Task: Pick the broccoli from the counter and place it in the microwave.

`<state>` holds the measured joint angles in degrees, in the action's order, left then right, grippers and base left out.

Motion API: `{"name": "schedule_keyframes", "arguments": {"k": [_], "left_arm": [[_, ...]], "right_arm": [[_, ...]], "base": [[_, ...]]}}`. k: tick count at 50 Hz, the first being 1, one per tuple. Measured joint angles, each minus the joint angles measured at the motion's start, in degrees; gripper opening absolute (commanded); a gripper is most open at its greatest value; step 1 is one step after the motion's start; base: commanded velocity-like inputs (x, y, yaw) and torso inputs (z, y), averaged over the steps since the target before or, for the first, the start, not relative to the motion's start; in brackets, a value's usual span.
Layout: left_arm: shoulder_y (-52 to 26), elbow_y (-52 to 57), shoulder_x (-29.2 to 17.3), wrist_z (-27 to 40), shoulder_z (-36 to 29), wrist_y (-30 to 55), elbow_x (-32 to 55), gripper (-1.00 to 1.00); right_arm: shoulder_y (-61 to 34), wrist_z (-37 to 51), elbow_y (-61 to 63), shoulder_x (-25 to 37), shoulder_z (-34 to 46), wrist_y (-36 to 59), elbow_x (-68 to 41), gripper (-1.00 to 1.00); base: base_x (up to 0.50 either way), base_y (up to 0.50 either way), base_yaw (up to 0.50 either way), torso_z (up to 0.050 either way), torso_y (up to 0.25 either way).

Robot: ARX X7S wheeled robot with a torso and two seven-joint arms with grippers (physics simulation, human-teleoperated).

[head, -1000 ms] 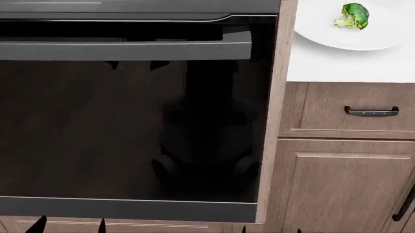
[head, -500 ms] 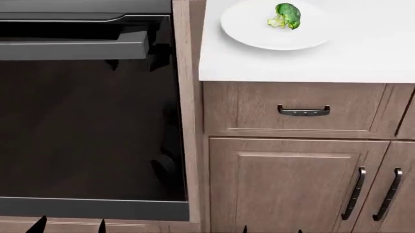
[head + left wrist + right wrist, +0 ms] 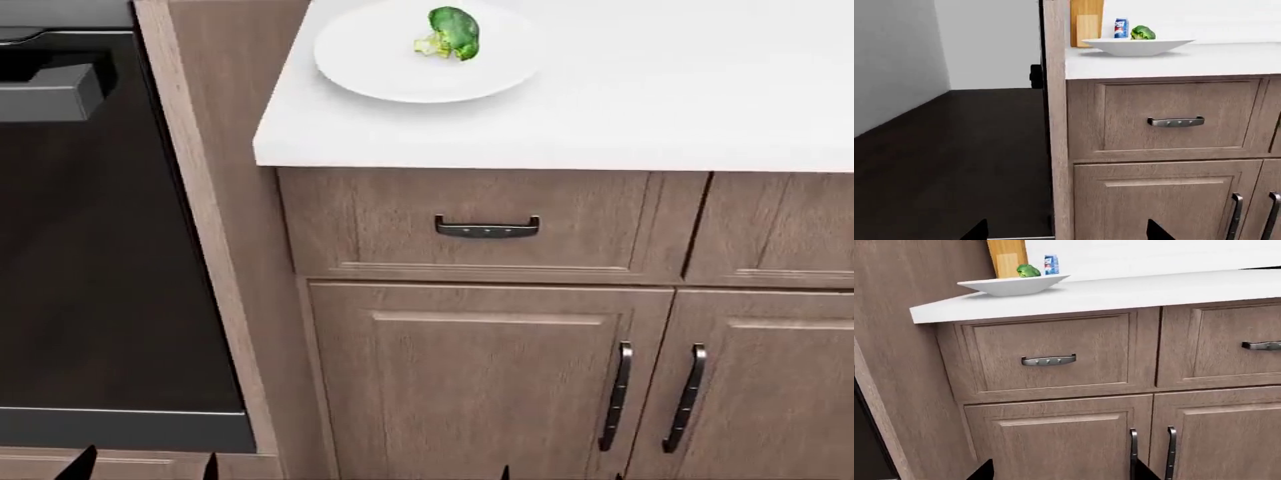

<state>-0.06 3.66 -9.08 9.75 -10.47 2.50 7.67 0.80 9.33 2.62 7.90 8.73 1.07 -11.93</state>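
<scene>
Left pincer (image 3: 1066, 231) and right pincer (image 3: 1062, 470) tips spread wide, white counter (image 3: 641, 110), broccoli (image 3: 451, 31) on plate (image 3: 367, 60)

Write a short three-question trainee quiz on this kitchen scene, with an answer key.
1. True or false: the broccoli lies directly on the bare counter.
2. What stands behind the plate in the left wrist view? A) a blue can B) a kettle C) a mug
3. Fill in: under the counter, the drawer handle runs ____, while the cabinet door handles run vertically.

Key: 1 false, it lies on the white plate. 2 A, the blue can. 3 horizontally.
</scene>
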Motion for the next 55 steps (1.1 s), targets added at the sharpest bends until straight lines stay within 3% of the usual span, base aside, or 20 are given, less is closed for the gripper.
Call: {"name": "schedule_keyframes", "arguments": {"k": [23, 47, 55], "left_arm": [[0.04, 0.20, -0.90, 1.11, -1.10, -0.16, 0.84, 1.00], [0.21, 1.19, -1.81, 2.20, -1.80, 0.10, 1.92, 1.00], [-0.63, 9.51, -3.74, 3.77, 0.35, 6.54, 5.34, 1.00]], "right_arm": [[0.12, 1.04, 0.42, 1.05, 1.06, -0.17, -1.13, 1.00], [0.13, 2.29, 0.77, 2.38, 2.96, -0.02, -0.03, 1.00], [-0.63, 3.33, 9.32, 4.68, 3.08, 8.11, -1.30, 1.00]], "base": [[0.00, -0.49, 0.00, 0.000, 0.000], [0.00, 0.00, 0.00, 0.000, 0.000], [0.00, 0.00, 0.00, 0.000, 0.000]]}}
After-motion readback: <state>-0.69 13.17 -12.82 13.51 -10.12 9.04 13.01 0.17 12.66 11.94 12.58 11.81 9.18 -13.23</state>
